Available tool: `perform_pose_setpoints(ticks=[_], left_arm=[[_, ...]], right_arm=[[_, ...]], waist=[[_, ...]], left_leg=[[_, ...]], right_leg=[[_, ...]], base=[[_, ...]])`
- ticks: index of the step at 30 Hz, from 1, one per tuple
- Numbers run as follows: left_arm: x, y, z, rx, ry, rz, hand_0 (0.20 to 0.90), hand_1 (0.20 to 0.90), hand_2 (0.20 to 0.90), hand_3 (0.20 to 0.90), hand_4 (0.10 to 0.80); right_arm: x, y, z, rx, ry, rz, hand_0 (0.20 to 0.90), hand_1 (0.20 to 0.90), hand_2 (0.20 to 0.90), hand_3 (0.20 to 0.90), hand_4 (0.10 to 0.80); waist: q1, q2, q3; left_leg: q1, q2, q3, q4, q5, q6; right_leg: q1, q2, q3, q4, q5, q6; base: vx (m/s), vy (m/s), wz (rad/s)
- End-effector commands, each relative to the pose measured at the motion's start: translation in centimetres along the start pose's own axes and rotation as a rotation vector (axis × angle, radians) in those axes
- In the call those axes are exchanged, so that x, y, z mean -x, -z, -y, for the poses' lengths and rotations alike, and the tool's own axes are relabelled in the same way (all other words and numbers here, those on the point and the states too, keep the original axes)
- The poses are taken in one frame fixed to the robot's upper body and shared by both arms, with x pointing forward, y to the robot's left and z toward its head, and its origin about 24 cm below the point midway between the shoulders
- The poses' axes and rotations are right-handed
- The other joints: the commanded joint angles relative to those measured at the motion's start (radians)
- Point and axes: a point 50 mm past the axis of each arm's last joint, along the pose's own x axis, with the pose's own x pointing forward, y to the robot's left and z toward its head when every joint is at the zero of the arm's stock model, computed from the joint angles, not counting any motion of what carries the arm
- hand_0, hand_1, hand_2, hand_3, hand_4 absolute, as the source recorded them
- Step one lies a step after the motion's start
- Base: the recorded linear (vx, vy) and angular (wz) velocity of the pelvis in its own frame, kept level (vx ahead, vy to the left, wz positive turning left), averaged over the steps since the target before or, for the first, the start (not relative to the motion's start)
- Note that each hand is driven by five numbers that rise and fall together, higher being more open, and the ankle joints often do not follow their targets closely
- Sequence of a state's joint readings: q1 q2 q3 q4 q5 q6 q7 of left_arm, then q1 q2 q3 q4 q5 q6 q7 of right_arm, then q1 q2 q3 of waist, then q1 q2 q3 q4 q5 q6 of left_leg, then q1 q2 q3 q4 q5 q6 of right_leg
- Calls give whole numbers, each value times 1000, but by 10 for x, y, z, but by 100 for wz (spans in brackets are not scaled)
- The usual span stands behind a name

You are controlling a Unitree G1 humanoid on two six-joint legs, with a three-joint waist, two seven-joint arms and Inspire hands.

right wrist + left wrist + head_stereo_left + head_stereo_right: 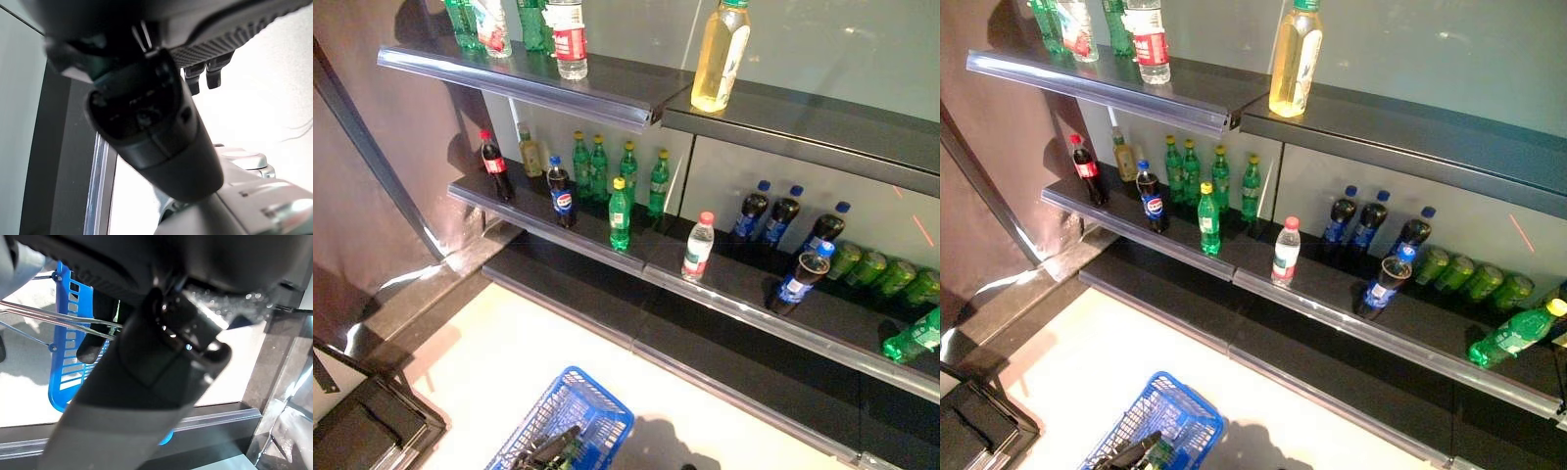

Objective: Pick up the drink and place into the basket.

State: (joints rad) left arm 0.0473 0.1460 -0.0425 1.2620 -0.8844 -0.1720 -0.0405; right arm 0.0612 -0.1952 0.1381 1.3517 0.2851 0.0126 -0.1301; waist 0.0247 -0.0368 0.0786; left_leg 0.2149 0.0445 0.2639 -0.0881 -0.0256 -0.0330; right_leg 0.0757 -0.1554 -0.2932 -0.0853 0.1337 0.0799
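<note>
The left hand (pixel 100 340) curls round the wire handle of the blue basket (pixel 570 416), low by the floor. The right hand (pixel 205 73) hangs empty with fingers relaxed. The nearest drink, a clear bottle (pixel 698 247), stands upright on the middle shelf (pixel 744 304), up and ahead, likely nearer the free right hand.

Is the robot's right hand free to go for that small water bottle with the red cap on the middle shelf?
Probably yes: the right hand holds nothing, and the water bottle stands alone at the shelf's front edge. The left hand holds the basket.
</note>
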Motion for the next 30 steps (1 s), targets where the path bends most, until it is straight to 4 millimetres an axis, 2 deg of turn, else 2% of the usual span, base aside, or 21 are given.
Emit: perform_pose_setpoints(ticks=[1, 10, 30], left_arm=[[-3, -8, 17, -56, 86, 40, 300, 300, 300, 200, 100], [-2, -13, 17, -56, 102, 81, 300, 300, 300, 200, 100], [-1, -10, 14, -56, 76, 78, 300, 300, 300, 200, 100]], right_arm=[[-1, -15, 5, 18, 22, 11, 900, 900, 900, 900, 800], [-2, -14, 7, 21, 27, 9, 900, 900, 900, 900, 800], [-1, -5, 9, 60, 12, 2, 900, 900, 900, 900, 800]], waist=[[22, 55, 32], [27, 58, 33], [27, 52, 33]], left_leg=[[-27, -7, -23, 1, -22, -14], [-26, -4, -19, 1, -21, -18], [-33, 7, -22, 1, -20, -23]], right_leg=[[59, -30, -16, 40, -87, 64], [69, -35, -25, 35, -89, 65], [73, -21, -15, 24, -94, 58]], base=[[0, 0, 0], [0, 0, 0], [3, -6, 0]])
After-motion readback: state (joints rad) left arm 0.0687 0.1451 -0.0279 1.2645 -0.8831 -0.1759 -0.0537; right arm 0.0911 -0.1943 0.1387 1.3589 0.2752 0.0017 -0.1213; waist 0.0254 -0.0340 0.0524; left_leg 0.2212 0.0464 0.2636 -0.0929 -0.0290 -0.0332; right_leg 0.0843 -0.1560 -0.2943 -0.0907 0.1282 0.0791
